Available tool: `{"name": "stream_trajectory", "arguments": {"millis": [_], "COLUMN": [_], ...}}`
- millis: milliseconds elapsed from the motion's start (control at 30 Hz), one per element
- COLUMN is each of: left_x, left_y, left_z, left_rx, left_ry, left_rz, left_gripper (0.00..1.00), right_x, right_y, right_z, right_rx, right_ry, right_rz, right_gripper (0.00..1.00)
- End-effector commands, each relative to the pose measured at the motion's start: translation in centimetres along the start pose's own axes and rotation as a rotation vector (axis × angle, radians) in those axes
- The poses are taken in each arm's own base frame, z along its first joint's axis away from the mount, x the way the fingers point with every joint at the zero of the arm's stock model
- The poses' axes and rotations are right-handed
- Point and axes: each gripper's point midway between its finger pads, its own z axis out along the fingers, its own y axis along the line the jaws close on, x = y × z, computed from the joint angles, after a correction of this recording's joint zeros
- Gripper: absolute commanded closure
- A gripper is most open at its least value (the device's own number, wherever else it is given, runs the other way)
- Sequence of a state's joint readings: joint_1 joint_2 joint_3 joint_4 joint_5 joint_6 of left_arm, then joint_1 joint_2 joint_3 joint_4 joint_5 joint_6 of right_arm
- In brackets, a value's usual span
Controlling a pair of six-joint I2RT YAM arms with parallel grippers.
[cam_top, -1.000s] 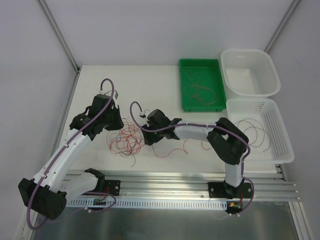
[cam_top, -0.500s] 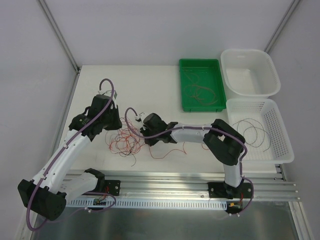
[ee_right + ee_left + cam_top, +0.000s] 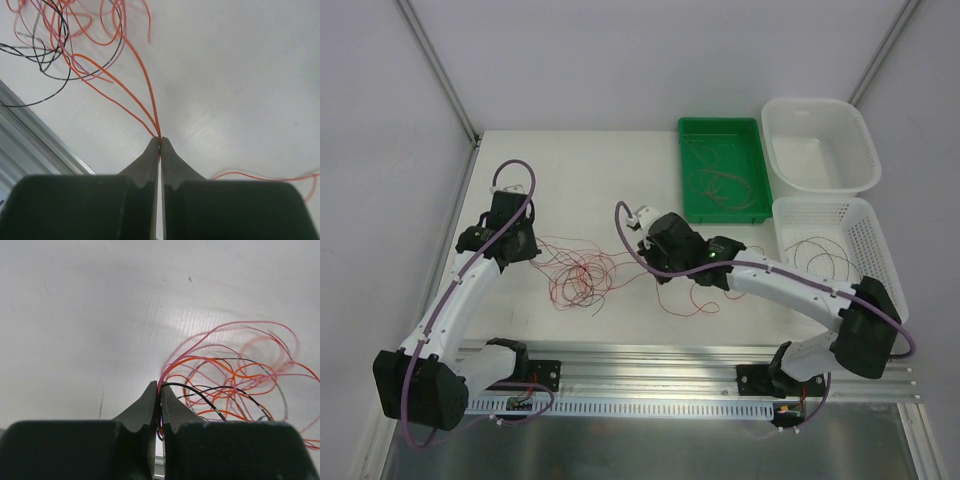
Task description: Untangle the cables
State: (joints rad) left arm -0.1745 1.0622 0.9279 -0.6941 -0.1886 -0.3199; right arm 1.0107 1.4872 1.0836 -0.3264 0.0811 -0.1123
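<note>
Cables now drawn out between the two: right gripper just clamped orange ones, left gripper stays clamped on pink; tangle likely loosening.

**Open ground at the back, wires strung across the middle**

The far half of the table lies bare from its left edge to the green tray — the widest way through. Across the middle, the cables spread in loose loops between the left gripper and the right gripper. Each pinches strands, so that band is barred. The right arm reaches raised across the near right. Beyond it the white basket and white tub fill the right side — the tray just beside them.
</note>
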Motion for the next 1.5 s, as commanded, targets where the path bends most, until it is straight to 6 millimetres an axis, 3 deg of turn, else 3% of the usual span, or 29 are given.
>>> {"name": "stream_trajectory", "arguments": {"millis": [0, 133, 167, 267, 333, 400, 467, 633, 767, 867, 933, 1067, 1133, 1367, 1467], "left_x": [-0.4, 0.3, 0.5, 0.8, 0.8, 0.8, 0.9, 0.9, 0.6, 0.3, -0.1, -0.6, -0.5, -0.3, -0.4], "left_y": [1.7, 2.7, 3.1, 3.4, 3.3, 3.2, 2.9, 3.1, 3.3, 3.9, 4.1, 3.8, 3.7, 3.9, 3.9], "left_z": [0.6, 1.7, 1.9, 2.1, 2.2, 2.3, 2.4, 2.2, 1.9, 1.6, 1.2, 1.0, 1.1, 1.1, 1.1], "left_rx": [-0.090, -0.142, -0.160, -0.175, -0.169, -0.164, -0.148, -0.150, -0.158, -0.185, -0.192, -0.180, -0.176, -0.182, -0.179], "left_ry": [-0.009, 0.026, 0.031, 0.040, 0.040, 0.046, 0.053, 0.038, 0.014, -0.013, -0.036, -0.054, -0.048, -0.052, -0.053], "left_rz": [0.020, 0.015, 0.013, 0.008, 0.008, 0.010, 0.009, 0.005, -0.004, -0.014, -0.024, -0.031, -0.028, -0.021, -0.020], "left_gripper": [1.00, 1.00, 1.00, 1.00, 1.00, 1.00, 1.00, 1.00, 1.00, 1.00, 1.00, 1.00, 1.00, 1.00, 1.00], "right_x": [-2.4, -3.6, -4.3, -5.0, -4.9, -4.9, -4.2, -1.4, 1.2, 2.6, 3.1, 4.5, 5.0, 7.9, 9.2], "right_y": [-3.5, -6.4, -7.2, -10.4, -11.7, -11.2, -10.2, -8.6, -7.7, -7.4, -7.3, -4.9, -4.7, -7.3, -7.0], "right_z": [-5.3, -10.1, -12.3, -16.2, -17.3, -17.1, -15.5, -9.0, -4.7, -2.8, -2.6, -1.2, -0.7, -0.2, 0.4], "right_rx": [0.104, 0.165, 0.187, 0.277, 0.299, 0.241, 0.181, 0.084, 0.051, 0.085, 0.134, 0.143, 0.157, 0.353, 0.344], "right_ry": [-0.057, -0.143, -0.207, -0.336, -0.393, -0.404, -0.360, -0.201, -0.074, -0.008, 0.038, 0.132, 0.154, 0.272, 0.334], "right_rz": [-0.012, 0.046, 0.072, 0.209, 0.287, 0.303, 0.321, 0.413, 0.471, 0.450, 0.409, 0.312, 0.309, 0.256, 0.234], "right_gripper": [0.99, 0.99, 0.99, 0.99, 0.99, 0.99, 0.99, 0.99, 0.66, 0.51, 0.50, 0.42, 0.39, 0.37, 0.38]}}
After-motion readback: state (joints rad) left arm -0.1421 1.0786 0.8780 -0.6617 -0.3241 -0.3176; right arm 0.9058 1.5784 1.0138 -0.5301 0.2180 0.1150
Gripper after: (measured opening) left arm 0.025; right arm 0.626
